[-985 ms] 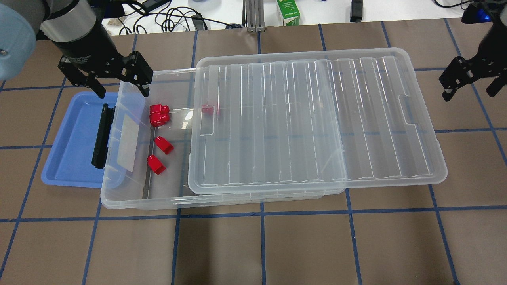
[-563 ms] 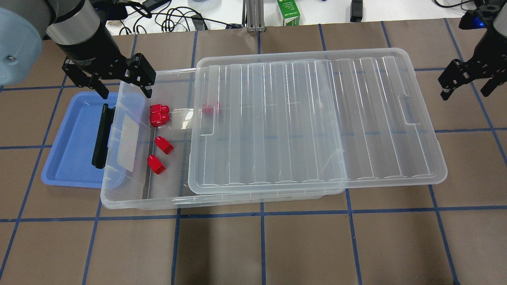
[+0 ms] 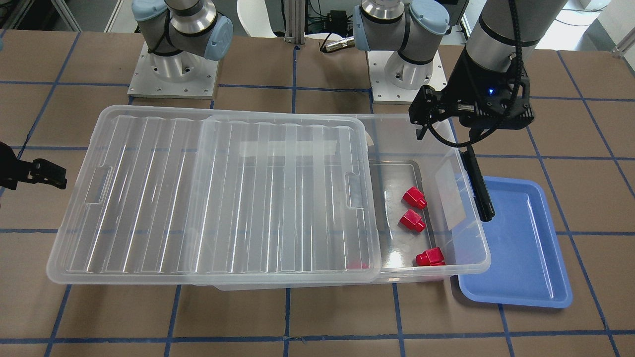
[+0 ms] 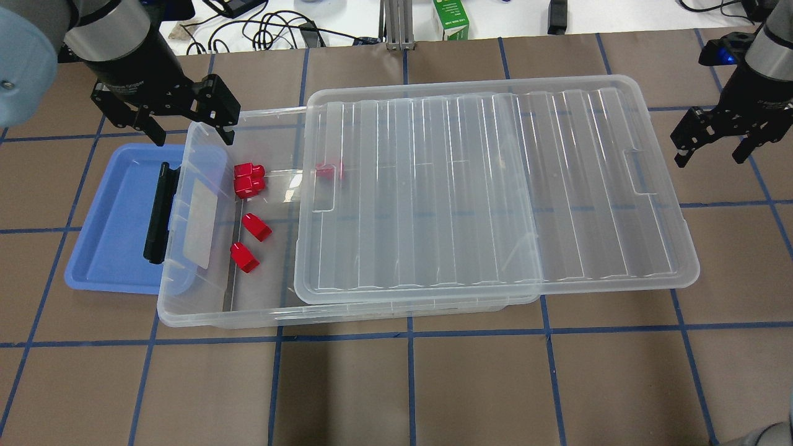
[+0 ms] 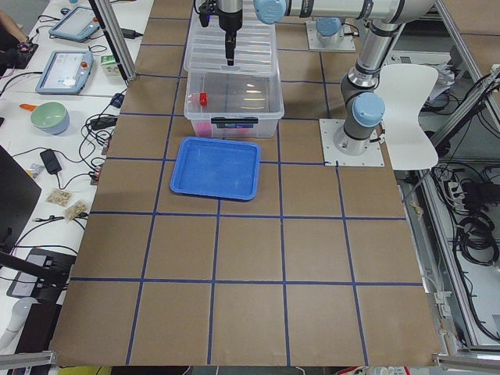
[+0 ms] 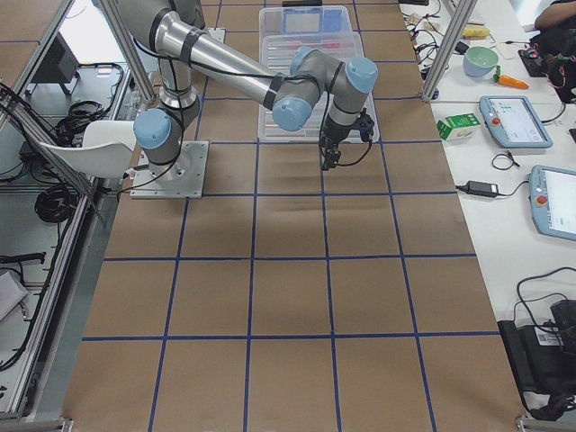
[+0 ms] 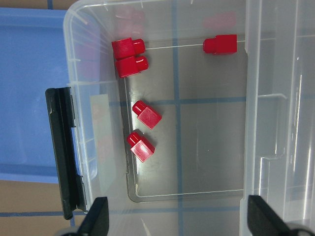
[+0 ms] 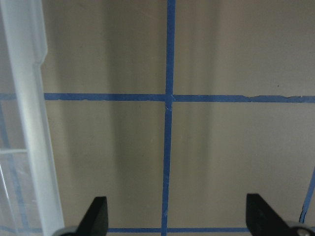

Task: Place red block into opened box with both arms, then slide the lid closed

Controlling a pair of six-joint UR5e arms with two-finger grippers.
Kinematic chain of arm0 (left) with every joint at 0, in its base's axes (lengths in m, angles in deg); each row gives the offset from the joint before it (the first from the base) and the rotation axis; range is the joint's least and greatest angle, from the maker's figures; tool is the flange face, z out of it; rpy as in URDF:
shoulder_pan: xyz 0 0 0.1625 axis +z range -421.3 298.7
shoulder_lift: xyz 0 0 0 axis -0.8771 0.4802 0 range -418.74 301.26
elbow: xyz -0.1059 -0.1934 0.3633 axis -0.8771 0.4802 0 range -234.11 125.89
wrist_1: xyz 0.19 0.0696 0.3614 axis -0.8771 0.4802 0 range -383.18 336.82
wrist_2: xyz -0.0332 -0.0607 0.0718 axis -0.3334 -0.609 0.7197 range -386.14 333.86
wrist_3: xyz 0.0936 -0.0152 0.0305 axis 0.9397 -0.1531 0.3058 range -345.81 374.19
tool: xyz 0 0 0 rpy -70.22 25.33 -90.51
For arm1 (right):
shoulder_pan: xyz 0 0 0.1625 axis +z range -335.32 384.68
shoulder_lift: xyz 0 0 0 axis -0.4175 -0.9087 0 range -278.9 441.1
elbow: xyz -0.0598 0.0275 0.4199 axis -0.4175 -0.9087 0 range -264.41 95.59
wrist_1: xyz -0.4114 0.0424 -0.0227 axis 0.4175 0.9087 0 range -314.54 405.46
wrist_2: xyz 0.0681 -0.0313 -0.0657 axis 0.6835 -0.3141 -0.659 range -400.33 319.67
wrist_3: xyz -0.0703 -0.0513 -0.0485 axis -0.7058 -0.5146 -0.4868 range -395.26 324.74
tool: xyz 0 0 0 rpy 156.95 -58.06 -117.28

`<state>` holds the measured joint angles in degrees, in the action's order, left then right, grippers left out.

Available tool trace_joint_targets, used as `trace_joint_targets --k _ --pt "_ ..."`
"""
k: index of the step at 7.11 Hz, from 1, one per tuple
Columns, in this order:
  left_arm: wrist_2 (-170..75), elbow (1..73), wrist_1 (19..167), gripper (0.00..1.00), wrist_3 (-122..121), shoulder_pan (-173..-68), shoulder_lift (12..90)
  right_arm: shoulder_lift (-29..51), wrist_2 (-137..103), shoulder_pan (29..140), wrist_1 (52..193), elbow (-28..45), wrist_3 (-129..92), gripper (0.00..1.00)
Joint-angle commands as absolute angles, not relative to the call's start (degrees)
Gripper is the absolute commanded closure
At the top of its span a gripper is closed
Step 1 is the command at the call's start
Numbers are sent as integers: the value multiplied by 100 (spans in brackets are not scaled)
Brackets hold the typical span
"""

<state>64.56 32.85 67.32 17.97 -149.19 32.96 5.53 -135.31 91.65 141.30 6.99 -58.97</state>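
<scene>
Right gripper (image 4: 710, 148): shifted nearer the lid (image 4: 495, 186), jaws wide, empty. Left gripper (image 4: 189, 127): wide, empty, over box (image 4: 186, 319) corner. Risk: an uneven push could skew lid, jamming it.

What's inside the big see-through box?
Five small bright red plastic blocks lie on the floor of the large clear plastic box, in its open end. The ribbed clear plastic lid covers the rest; through its glare nothing more can be made out there.
</scene>
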Motion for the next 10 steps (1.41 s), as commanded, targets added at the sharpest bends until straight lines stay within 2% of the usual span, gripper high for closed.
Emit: trace_joint_targets --k 1,10 --pt "6457 3273 6726 0 1806 -14902 3284 595 -13525 9174 14143 813 -5829 0" --pt "6457 3378 6726 0 1780 -14901 3249 577 -13112 9358 14091 840 -5277 0"
